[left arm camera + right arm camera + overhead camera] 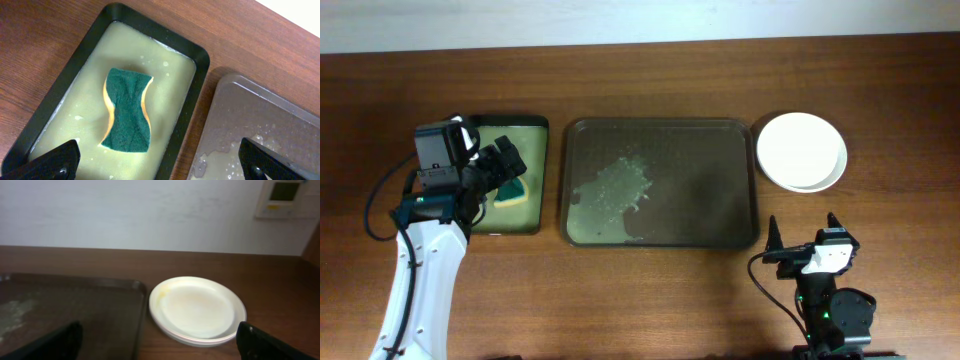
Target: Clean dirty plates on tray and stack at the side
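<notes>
**A:** Left gripper (161,162)?

**B:** Fingers (55,161) spread wide, nothing between them. Just ahead of the tips and between their lines, the sponge (127,110) lies flat, green side up, in the wet of the small black tray (75,57). Fingers and sponge are apart.

**A:** And off to that gripper's right?

**B:** The big brown tray (757,180), just beside the small one. No plate on it. It has a patch of suds (615,190) on the half nearer the left gripper and is bare on the far half.

**A:** Right gripper (160,345)?

**B:** It's also gaping and holds nothing, well above the table (650,300). Straight ahead of its tips and a little right sit the plates (197,307), stacked on the wood. They are just beyond the brown tray's end and not touching it. More than one rim shows at the stack's edge, but I cannot tell the full count.

**A:** Are they clean?

**B:** The top plate reads mostly white. There's a faint yellowish tint along its left inner edge, and I can't say whether that is residue or light.

**A:** So where does the job stand?

**B:** My judgement is that it's near its end or done. The tray is cleared, the plates are stacked at the side, the sponge is down in its tray, and both grippers are free. The doubtful tint is the only thing that might be left, and it would call for picking up the sponge again. The suds on the tray are outside the task as worded.
</notes>
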You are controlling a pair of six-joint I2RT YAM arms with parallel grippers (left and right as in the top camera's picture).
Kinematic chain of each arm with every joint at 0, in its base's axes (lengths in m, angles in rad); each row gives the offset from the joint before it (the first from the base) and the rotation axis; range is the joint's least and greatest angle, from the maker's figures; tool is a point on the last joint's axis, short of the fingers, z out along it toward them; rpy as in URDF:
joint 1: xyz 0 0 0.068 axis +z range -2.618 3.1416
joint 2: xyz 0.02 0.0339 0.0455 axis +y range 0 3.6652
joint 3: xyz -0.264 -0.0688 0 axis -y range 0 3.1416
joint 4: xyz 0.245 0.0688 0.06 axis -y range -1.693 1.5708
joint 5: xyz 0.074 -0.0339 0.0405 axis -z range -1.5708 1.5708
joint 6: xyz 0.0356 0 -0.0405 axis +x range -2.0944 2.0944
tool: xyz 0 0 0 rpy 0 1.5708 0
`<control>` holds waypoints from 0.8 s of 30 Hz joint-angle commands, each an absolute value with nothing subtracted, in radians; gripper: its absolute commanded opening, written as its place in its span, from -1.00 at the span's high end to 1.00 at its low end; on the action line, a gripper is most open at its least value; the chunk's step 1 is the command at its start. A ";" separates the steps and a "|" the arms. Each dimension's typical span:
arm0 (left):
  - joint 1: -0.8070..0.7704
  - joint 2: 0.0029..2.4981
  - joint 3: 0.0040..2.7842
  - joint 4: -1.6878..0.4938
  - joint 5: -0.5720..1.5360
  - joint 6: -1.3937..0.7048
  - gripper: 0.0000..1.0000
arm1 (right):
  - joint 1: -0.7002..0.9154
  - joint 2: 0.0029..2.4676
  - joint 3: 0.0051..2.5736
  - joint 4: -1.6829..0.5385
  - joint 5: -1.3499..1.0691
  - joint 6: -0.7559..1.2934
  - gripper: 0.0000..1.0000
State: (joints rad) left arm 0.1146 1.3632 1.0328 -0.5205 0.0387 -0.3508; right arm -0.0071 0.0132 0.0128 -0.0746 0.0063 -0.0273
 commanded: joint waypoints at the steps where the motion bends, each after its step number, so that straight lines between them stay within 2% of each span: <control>1: 0.116 1.359 1.035 -0.518 0.046 -0.342 -0.99 | -0.014 0.003 0.006 -0.079 0.057 -0.030 -0.97; 24: 0.117 1.359 1.035 -0.552 0.045 -0.342 -0.99 | -0.014 0.003 0.006 -0.079 0.046 -0.030 -0.97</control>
State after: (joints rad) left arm 0.1146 1.3632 1.0328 -0.5270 0.0383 -0.3508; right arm -0.0071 0.0128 0.0128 -0.0750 0.0265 -0.0280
